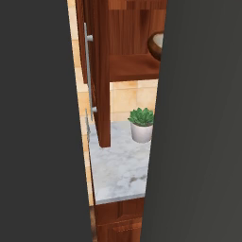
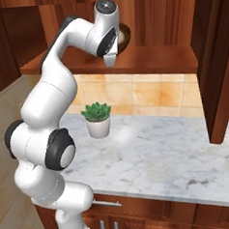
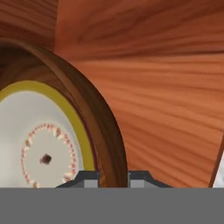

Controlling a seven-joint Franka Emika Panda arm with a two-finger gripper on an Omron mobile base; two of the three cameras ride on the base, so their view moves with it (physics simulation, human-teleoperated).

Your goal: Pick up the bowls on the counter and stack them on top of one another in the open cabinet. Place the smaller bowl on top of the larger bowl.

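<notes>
A dark brown bowl (image 3: 103,127) with a pale cream inside and a yellow ring fills the left of the hand view. Its rim runs down between my two dark fingertips (image 3: 89,177). My gripper (image 3: 113,177) is shut on that rim. From the right base, the arm reaches up into the open cabinet (image 2: 156,60), where the gripper (image 2: 111,58) hangs just over the wooden shelf with the bowl (image 2: 124,36) behind the hand. The bowl's edge (image 1: 157,45) also peeks out above the shelf (image 1: 134,66) in the left base view. Whether it rests on the shelf is hidden.
A white pot with a green succulent (image 2: 98,120) stands on the marble counter (image 2: 172,156) below the cabinet. The cabinet door (image 2: 216,56) hangs open at the right, its silver bar handle (image 1: 88,71) facing the left base camera. Tan tiles back the counter.
</notes>
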